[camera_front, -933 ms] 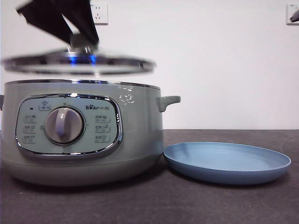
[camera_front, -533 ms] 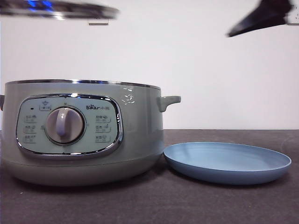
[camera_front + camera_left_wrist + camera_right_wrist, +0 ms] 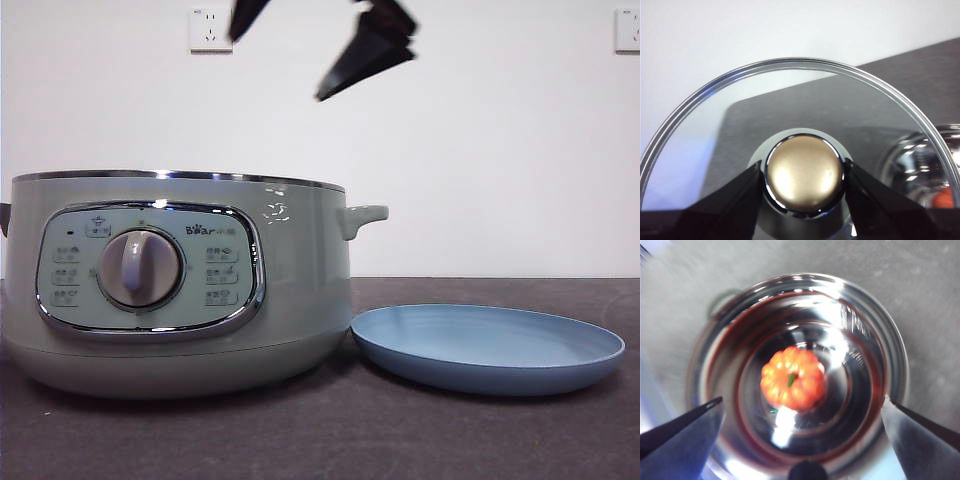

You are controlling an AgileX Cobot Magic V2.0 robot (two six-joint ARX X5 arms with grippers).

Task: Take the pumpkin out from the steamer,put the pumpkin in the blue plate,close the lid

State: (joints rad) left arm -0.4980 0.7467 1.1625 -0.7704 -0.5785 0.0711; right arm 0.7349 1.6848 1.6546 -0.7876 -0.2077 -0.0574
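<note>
one "bear" logo on steamer (image 3: 180,285), pumpkin (image 3: 793,378) inside, lid (image 3: 790,135) lifted

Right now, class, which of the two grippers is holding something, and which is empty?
The left gripper holds the lid, fingers clamped on its knob. The right gripper is empty, spread open above the pumpkin inside the steamer.

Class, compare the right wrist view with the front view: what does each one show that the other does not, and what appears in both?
Only the right wrist view shows the pumpkin, lying in the shiny bowl of the steamer, with the right pincer open above it. Only the front view shows the control dial and the wall sockets. Both show the steamer with its lid off and at least a piece of the blue plate.
</note>
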